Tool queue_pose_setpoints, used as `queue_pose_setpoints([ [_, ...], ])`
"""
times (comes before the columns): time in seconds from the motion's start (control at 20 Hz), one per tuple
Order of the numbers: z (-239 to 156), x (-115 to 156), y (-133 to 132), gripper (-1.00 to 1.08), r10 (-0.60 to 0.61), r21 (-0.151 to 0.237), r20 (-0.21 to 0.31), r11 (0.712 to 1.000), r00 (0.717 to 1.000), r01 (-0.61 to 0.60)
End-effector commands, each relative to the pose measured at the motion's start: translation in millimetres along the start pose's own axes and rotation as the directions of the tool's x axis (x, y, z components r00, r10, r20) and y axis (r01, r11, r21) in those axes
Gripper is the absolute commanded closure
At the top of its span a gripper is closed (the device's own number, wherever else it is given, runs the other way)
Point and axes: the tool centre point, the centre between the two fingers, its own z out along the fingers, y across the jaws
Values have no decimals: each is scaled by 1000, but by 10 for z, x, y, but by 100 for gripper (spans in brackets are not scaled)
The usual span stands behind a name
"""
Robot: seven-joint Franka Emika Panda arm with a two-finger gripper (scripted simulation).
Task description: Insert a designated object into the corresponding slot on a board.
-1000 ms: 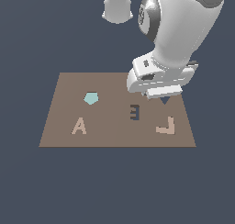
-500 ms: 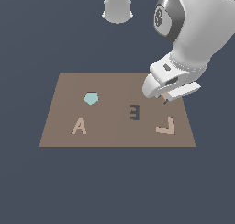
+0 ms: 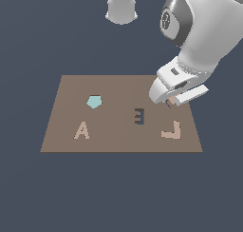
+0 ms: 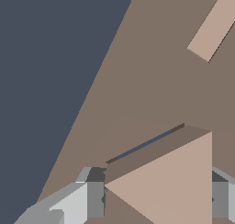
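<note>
The exterior camera is looking down at my whole board (image 3: 118, 136) from afar; my wrist camera is hovering close, sharing its edge (image 4: 137, 81).

On the board (image 3: 118, 88), the pentagon (image 3: 94, 101) lies behind the letter A (image 3: 81, 130) at the exterior view's left. The E cut-out (image 3: 138, 116) sits mid-board. The L piece (image 3: 172, 132) lies to its right, with the gripper (image 3: 172, 101) just behind it.

Plain colours, no patterns
Flat rectangular brown board (image 3: 114, 91); pale peach-tan triangular piece (image 4: 176, 184); peach L-shaped piece (image 3: 172, 132); peach letter A (image 3: 81, 130); pale teal pentagon (image 3: 94, 101); dark navy E-shaped cut-out (image 3: 138, 116).
</note>
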Motion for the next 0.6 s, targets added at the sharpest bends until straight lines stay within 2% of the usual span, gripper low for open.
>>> queue_pose_setpoints([
  [0.0, 44, -2, -1, 108, -3, 0, 1, 1000, 1000, 3],
  [0.05, 48, -2, 1, 108, -3, 0, 1, 1000, 1000, 3],
  [0.1, 48, -2, 1, -92, -3, 0, 1, 1000, 1000, 3],
  [0.55, 48, -2, 1, -92, -3, 0, 1, 1000, 1000, 3],
])
